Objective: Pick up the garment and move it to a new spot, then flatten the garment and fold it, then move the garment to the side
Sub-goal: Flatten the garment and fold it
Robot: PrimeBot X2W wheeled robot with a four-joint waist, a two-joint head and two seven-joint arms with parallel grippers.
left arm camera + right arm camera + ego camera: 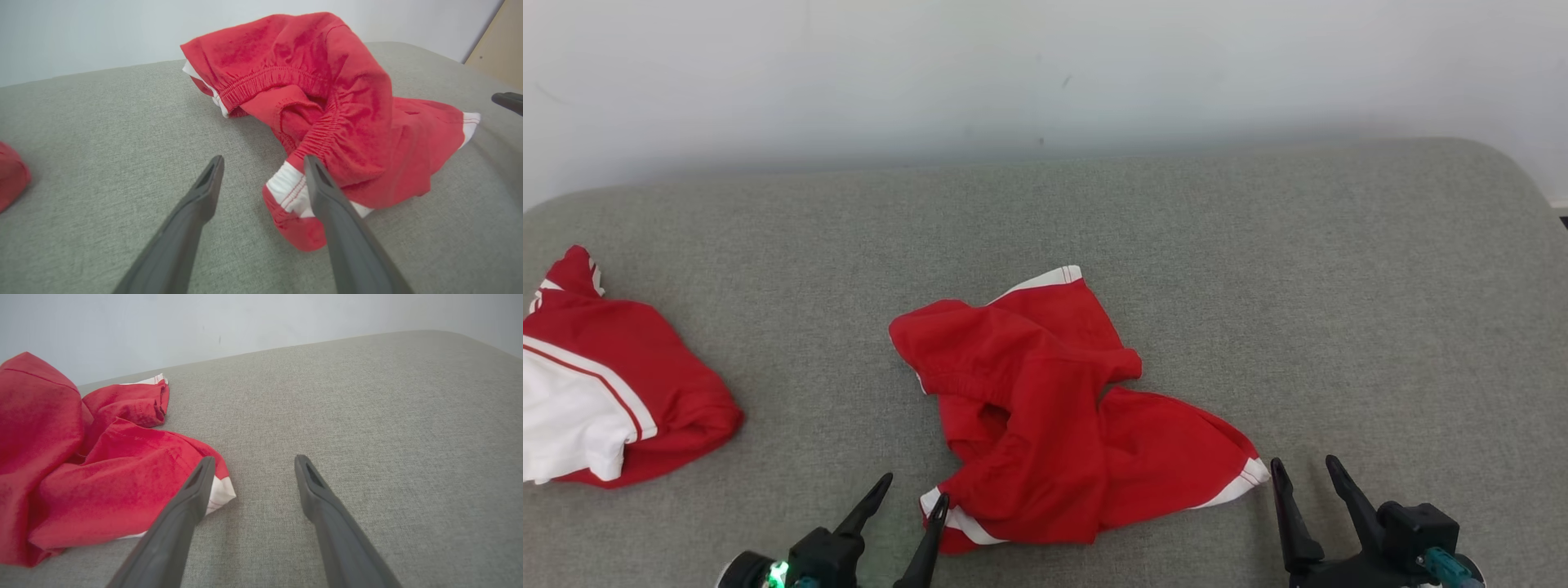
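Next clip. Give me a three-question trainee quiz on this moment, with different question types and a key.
1. True or false: the left gripper and right gripper both have their fingers open.
2. Fill in: counting the left garment, the grey cushion bears ___ garments.
3. The middle garment is: A) folded flat, B) crumpled, C) lifted off the cushion.
Key: 1 true; 2 two; 3 B.

A second red and white garment lies crumpled at the left edge of the frame, on the grey fabric tabletop; behind it, a pale wall runs along the top
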